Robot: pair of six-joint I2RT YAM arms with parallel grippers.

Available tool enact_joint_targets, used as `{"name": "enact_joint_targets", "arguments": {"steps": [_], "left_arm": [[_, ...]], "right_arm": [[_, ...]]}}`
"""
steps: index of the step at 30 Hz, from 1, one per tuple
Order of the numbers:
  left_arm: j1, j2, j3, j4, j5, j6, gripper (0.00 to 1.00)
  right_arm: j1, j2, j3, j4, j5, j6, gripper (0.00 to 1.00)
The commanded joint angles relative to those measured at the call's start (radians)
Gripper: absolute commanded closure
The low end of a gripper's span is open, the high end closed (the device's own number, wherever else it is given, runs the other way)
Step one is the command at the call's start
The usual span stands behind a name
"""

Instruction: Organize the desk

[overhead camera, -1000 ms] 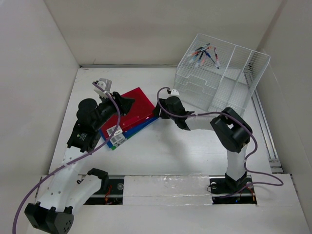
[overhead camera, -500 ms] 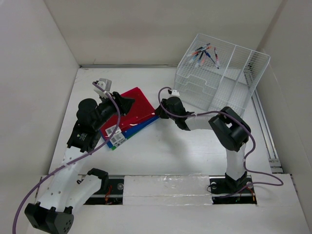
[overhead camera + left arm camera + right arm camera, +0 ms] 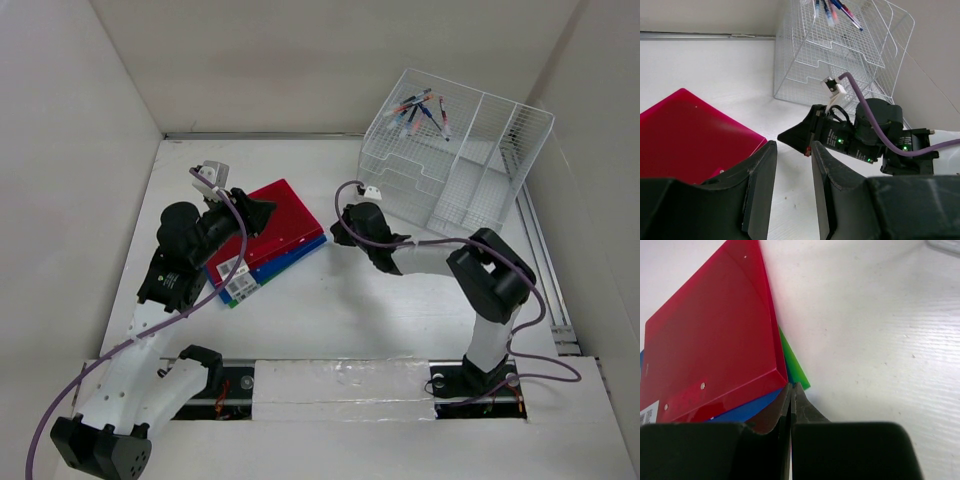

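Plain white panels are enclosing the matte white table [image 3: 330,320] on three sides: a left panel [image 3: 70,150], a back panel [image 3: 330,60] and a right panel [image 3: 600,200]. A thin metal rail [image 3: 260,134] is running along the back panel's foot, and a second rail [image 3: 548,280] is running along the right edge. Soft, even light is falling everywhere.

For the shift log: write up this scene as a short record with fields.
desk: white, panels at the sides
red folder: top of a stack, left of centre
blue folder: under the red one
green folder: also under the red one, corner showing
rack: wire, back right
pens: on the rack's top tray
left hand: open, empty, over the red folder
right hand: shut, tips by the stack's right corner
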Motion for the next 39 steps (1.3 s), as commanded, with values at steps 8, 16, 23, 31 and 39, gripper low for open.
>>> {"name": "enact_joint_targets", "arguments": {"steps": [8,16,23,31,39], "left_arm": [[0.006,0.016,0.005,0.039,-0.005,-0.001,0.71],[0.006,0.016,0.010,0.028,-0.020,0.007,0.71],[0.006,0.013,0.011,0.024,-0.019,0.011,0.71],[0.006,0.007,0.007,0.030,-0.002,0.008,0.71],[0.006,0.013,0.007,0.028,-0.020,0.008,0.71]], "right_arm": [[0.021,-0.061,0.017,-0.019,-0.025,-0.102,0.64],[0.021,0.086,0.197,-0.078,-0.111,-0.151,0.52],[0.030,0.115,0.238,-0.111,-0.074,-0.168,0.52],[0.030,0.137,0.232,-0.082,-0.108,-0.180,0.53],[0.030,0.109,0.188,-0.027,-0.131,-0.180,0.70]]}}
